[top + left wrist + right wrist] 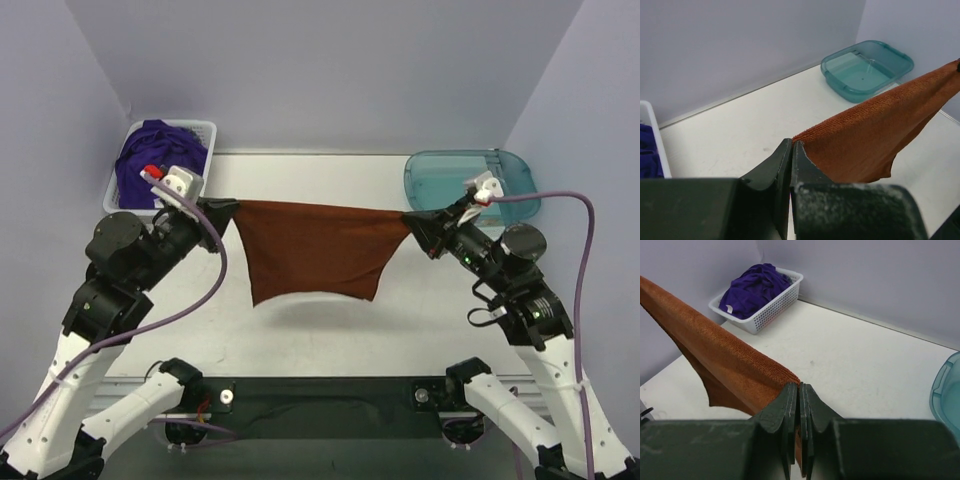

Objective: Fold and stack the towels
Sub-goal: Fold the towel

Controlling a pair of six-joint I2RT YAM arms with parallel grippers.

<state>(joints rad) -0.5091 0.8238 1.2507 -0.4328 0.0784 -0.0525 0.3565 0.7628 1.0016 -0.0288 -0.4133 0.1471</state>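
I see rust-orange terry-cloth towel (315, 255) stretched mid-air, my left gripper (230, 206) pinching one corner, right gripper (408, 219) pinching the other

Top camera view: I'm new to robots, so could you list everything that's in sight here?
orange towel: one, rust-orange, hanging stretched above mid-table
purple towels: heap, number unclear, deep purple, in the basket
basket: one, white, far left corner
tray: one, clear teal, far right corner
table: one, white, under everything
left gripper: one, black, shut on the orange towel's left corner
right gripper: one, black, shut on its right corner
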